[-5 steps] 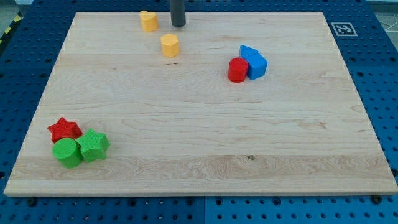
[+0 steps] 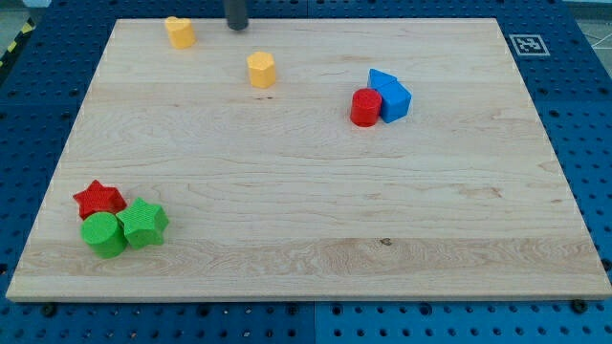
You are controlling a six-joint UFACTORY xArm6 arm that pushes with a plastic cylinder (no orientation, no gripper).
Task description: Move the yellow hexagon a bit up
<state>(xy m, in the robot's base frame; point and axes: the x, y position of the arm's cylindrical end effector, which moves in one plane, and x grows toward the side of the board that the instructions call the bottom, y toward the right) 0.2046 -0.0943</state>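
The yellow hexagon [image 2: 261, 70] stands on the wooden board [image 2: 306, 210] near the view's top, left of centre. My tip [image 2: 236, 28] is at the board's top edge, above and a little left of the hexagon, apart from it. A second yellow block [image 2: 179, 32], its shape unclear, lies left of my tip, with a gap between them.
A red cylinder [image 2: 364, 108] touches a blue block [image 2: 393, 100] and a blue triangle [image 2: 381, 78] at the upper right. A red star [image 2: 98, 199], a green cylinder [image 2: 103, 234] and a green star [image 2: 143, 222] cluster at the lower left.
My tip has moved left along the top edge. The second yellow block has slid left as well. The yellow hexagon has not moved.
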